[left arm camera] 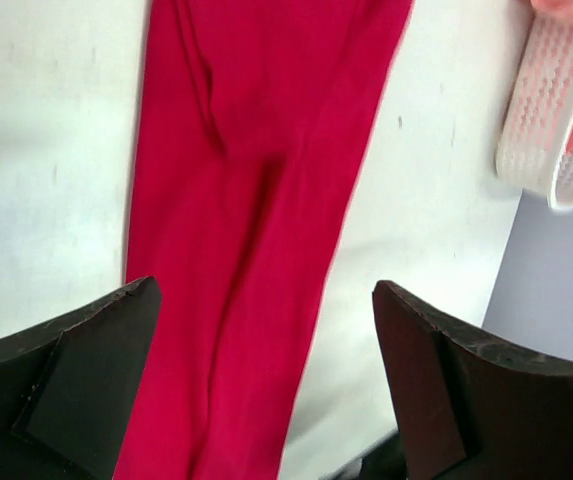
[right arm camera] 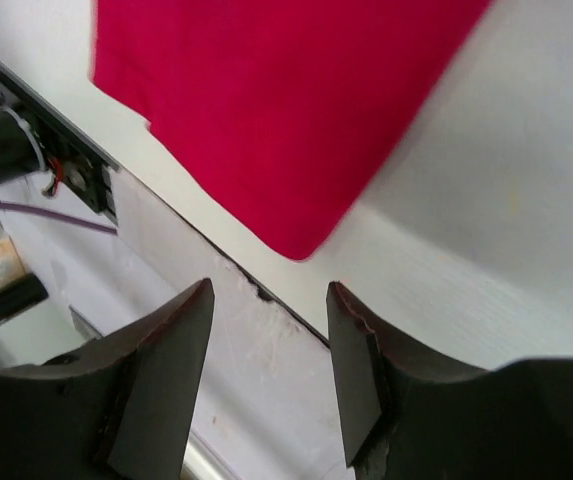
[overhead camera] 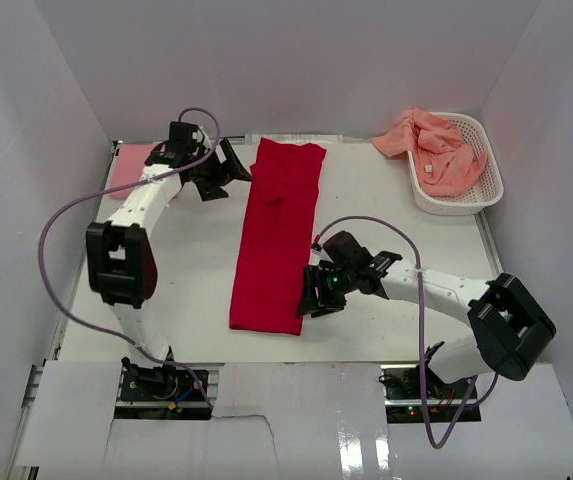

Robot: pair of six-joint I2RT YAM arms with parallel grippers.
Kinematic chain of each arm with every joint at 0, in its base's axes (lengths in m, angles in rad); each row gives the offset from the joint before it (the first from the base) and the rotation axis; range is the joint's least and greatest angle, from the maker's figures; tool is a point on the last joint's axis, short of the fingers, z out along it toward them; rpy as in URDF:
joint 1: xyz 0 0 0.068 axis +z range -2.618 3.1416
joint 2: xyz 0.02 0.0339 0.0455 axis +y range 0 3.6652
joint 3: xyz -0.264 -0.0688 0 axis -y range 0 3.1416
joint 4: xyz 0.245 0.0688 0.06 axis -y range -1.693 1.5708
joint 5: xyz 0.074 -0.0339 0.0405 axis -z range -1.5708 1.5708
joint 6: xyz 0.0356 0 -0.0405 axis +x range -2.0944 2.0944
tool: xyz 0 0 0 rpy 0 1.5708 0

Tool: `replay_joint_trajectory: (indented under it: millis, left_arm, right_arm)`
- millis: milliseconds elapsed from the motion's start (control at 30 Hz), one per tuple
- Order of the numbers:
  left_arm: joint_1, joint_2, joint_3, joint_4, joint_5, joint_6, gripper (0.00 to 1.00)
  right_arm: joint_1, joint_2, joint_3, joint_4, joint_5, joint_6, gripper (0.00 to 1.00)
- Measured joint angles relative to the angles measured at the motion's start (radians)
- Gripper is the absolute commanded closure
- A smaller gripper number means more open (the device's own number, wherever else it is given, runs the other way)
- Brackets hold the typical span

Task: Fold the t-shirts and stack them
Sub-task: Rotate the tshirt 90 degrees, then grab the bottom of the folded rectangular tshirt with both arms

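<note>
The red shirt lies flat down the middle of the table as one long narrow strip, running from the upper centre of the top view towards the lower centre. To my eye it has been folded in along its length and now waits to be doubled end over end. That would explain where the arms sit. The left gripper hangs at the strip's far end, just beside its left edge, with its jaws spread wide and nothing in them; its own camera looks down the length of the cloth. The right gripper is low beside the near right corner, jaws apart and empty, and in its wrist view that corner lies just beyond the fingertips rather than between them. So neither one has hold of the shirt. At the upper right the salmon shirts are heaped in the basket, one spilling over its left rim, probably waiting their turn. The pink shirt lies at the upper left, partly behind the left arm; that may be where the stack goes.
</note>
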State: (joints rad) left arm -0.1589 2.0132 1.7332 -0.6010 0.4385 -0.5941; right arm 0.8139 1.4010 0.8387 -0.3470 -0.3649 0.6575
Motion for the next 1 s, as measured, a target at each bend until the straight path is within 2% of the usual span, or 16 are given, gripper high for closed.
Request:
replay_joint_trajectory:
  millis: [133, 233, 433, 600, 700, 733, 800, 1000]
  left_arm:
    - [0.003, -0.344, -0.296, -0.027, -0.027, 0.025, 0.02]
    - [0.008, -0.513, -0.505, -0.035, -0.012, 0.029, 0.02]
    - [0.009, -0.577, -0.804, -0.072, 0.038, 0.015, 0.02]
    - [0.009, -0.655, -0.893, -0.092, 0.069, 0.001, 0.02]
    - [0.009, -0.721, -0.912, -0.078, 0.081, -0.007, 0.02]
    - [0.009, -0.737, -0.924, -0.07, 0.088, -0.009, 0.02]
    - [0.009, -0.756, -0.952, -0.066, 0.1, -0.015, 0.02]
    - [0.009, -0.786, -1.044, -0.073, 0.111, -0.032, 0.02]
  right_arm:
    - [0.008, 0.005, -0.198, 0.171, -0.066, 0.107, 0.44]
    - [0.016, 0.011, -0.292, 0.248, -0.079, 0.183, 0.44]
    - [0.048, 0.022, -0.333, 0.409, -0.068, 0.29, 0.44]
    - [0.069, 0.066, -0.33, 0.494, -0.047, 0.348, 0.46]
    - [0.076, 0.089, -0.317, 0.51, -0.029, 0.36, 0.57]
    - [0.077, 0.095, -0.314, 0.51, -0.019, 0.364, 0.65]
    - [0.078, 0.102, -0.311, 0.508, -0.001, 0.363, 0.71]
    - [0.078, 0.116, -0.31, 0.508, 0.008, 0.368, 0.73]
